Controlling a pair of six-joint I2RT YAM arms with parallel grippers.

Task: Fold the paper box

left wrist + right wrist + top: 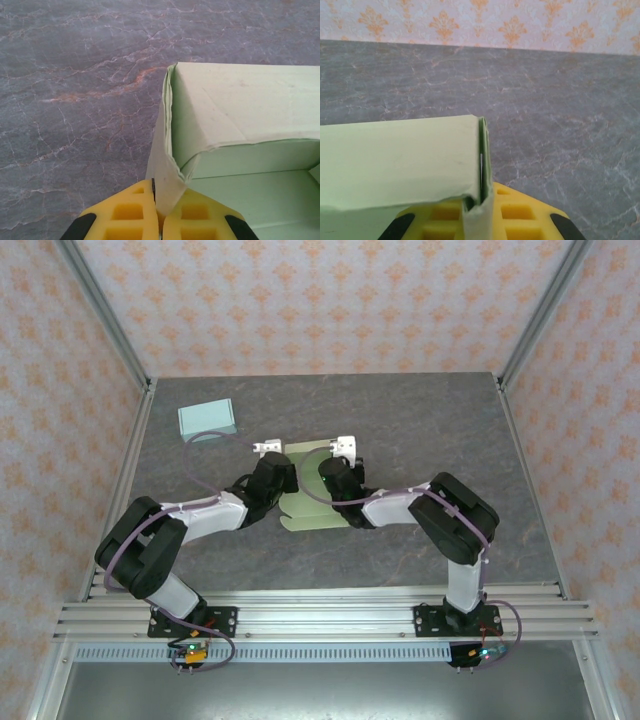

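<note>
A pale green paper box [310, 490] lies partly folded at the table's middle, between the two arms. My left gripper [159, 202] is shut on the box's left side wall [165, 165], its yellow fingers [127, 212] pinching the doubled paper. The folded flap and the box's inside [250, 195] spread to the right of it. My right gripper [479, 212] is shut on the box's right side wall [484, 150], which stands upright between its yellow fingers [525, 215]. From above, the left gripper [272, 476] and right gripper [335, 478] flank the box.
A light blue closed box [207, 419] rests at the back left of the grey marbled table [420, 430]. Patterned walls and metal frame posts enclose the table on three sides. Bare tabletop lies to the right and behind the green box.
</note>
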